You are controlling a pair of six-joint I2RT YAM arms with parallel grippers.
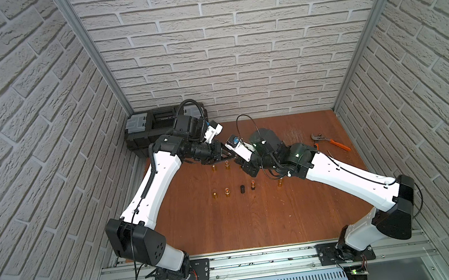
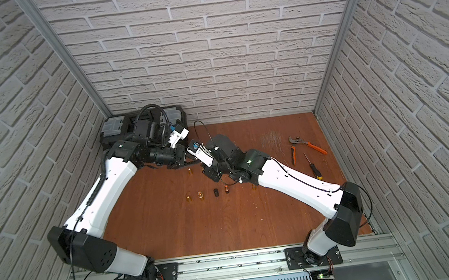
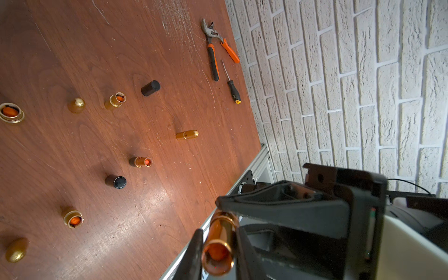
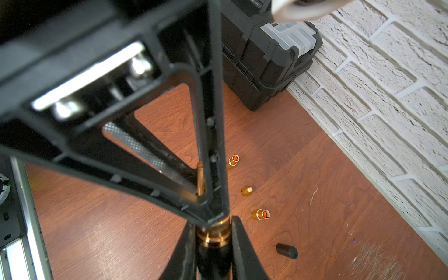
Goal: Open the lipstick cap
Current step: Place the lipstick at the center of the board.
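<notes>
**A:** From the front: the aluminium rail (image 1: 262, 259) marks the near edge. Beyond it the wooden table (image 1: 229, 228) is bare brown board between the two arm bases.

**B:** Next, the near row (image 1: 227, 192) of small lipsticks and caps, upright and spaced apart. The far row (image 1: 214, 167) is shorter and sits almost under the wrists.

**A:** And right by that far row, the lipstick (image 3: 218, 252), lifted off the board! The left gripper (image 3: 218, 230) is clenched across its gold tube.

**B:** At the other end the right gripper (image 4: 212, 224) is clamped on the black base (image 4: 213, 257), with the gold collar showing just past its fingertips. The two grippers meet nose to nose.

**A:** Cap on or off? Can't tell. The tube end facing the left wrist camera glows orange.

**B:** Room to move: open board to the right of the grip. The pliers (image 1: 331, 141) and a screwdriver (image 2: 314, 168) lie well apart from it, near the right wall.

**A:** Tighter at far left. The black toolbox (image 1: 139, 128) fills that corner against the back wall (image 1: 236, 56), just behind the left wrist.
</notes>
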